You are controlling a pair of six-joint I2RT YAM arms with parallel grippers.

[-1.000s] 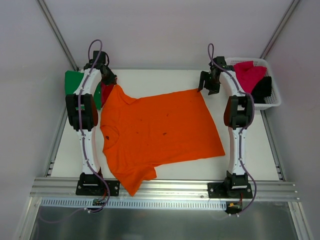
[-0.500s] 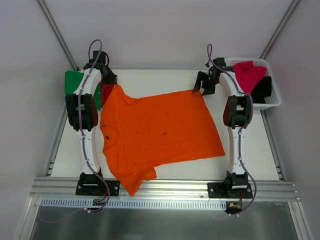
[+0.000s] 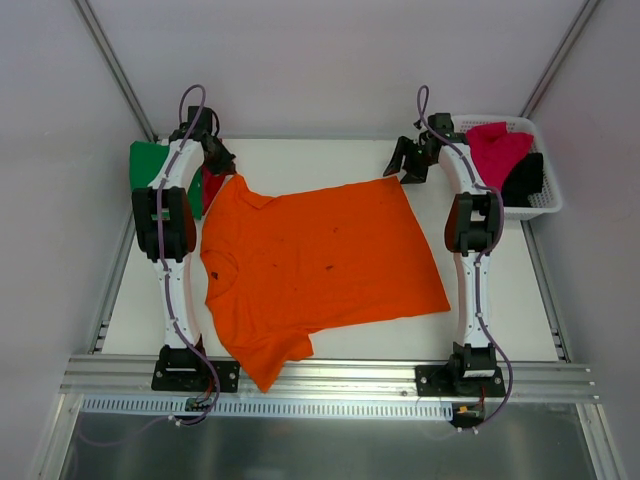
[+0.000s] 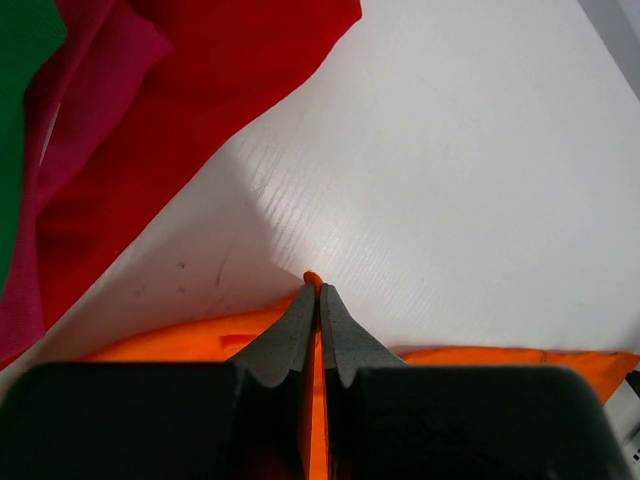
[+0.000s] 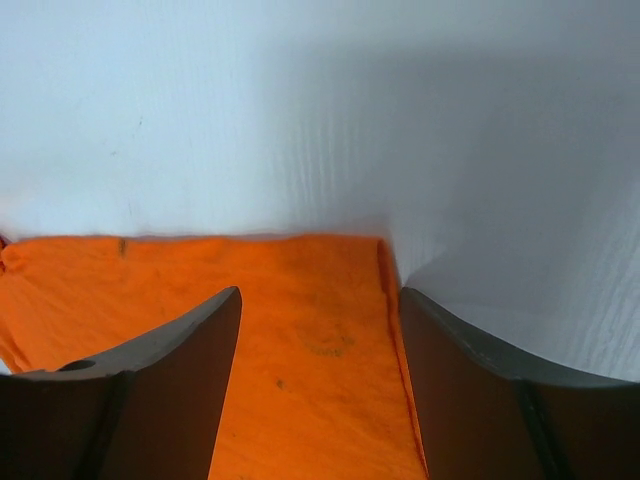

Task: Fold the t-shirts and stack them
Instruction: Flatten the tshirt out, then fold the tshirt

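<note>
Lying spread flat on the white bench (image 3: 330, 158), the orange t-shirt (image 3: 320, 265) has its collar toward the left arm and its hem toward the right arm. The left gripper (image 3: 226, 171) is clamped on the shirt's far left corner, and a sliver of orange shows between its closed fingers (image 4: 292, 325). The right gripper (image 3: 403, 166) hangs over the far right hem corner with its jaws apart, holding nothing. A green t-shirt (image 3: 148, 163) and a red t-shirt (image 3: 212, 183) lie at the far left edge. A pink t-shirt (image 3: 497, 145) and a black t-shirt (image 3: 525, 180) sit in the white basket (image 3: 548, 207).
</note>
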